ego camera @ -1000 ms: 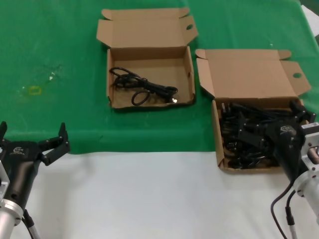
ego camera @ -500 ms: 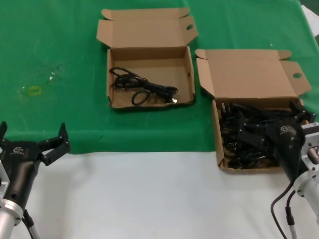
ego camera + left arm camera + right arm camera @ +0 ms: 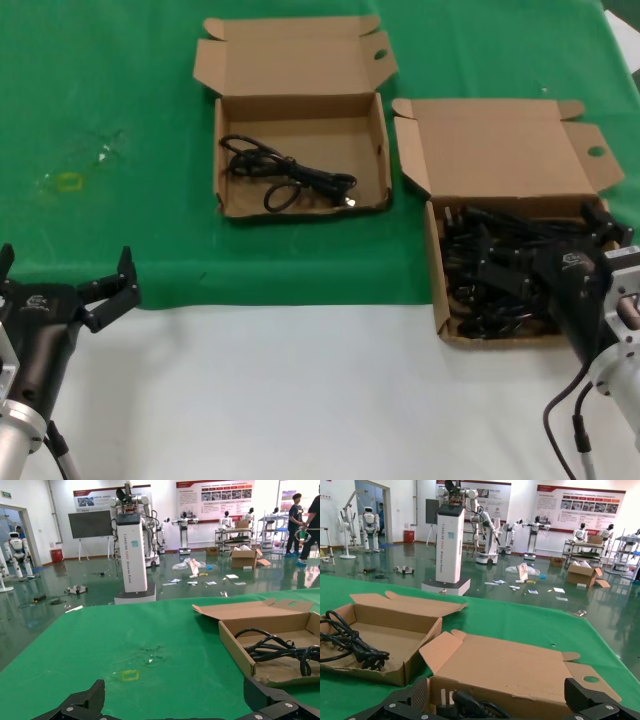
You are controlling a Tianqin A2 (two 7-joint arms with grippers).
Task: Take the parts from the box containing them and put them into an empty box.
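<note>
The box containing the parts [image 3: 437, 290] stands at the right, its tall lid [image 3: 520, 670] raised. It is full of tangled black power cords [image 3: 490, 280]. My right gripper [image 3: 550, 252] hangs open just over that pile, with a plug [image 3: 457, 700] below and between its fingers but not gripped. The other box [image 3: 300, 110] lies farther back and to the left, and one coiled cord [image 3: 290, 178] rests on its floor. My left gripper [image 3: 62, 275] waits open near the front left edge with nothing in it.
A green cloth [image 3: 120, 80] covers the far half of the table, and bare white tabletop [image 3: 300, 400] runs along the front. A small yellow mark [image 3: 68, 181] sits on the cloth at the left. A strip of green separates the two boxes.
</note>
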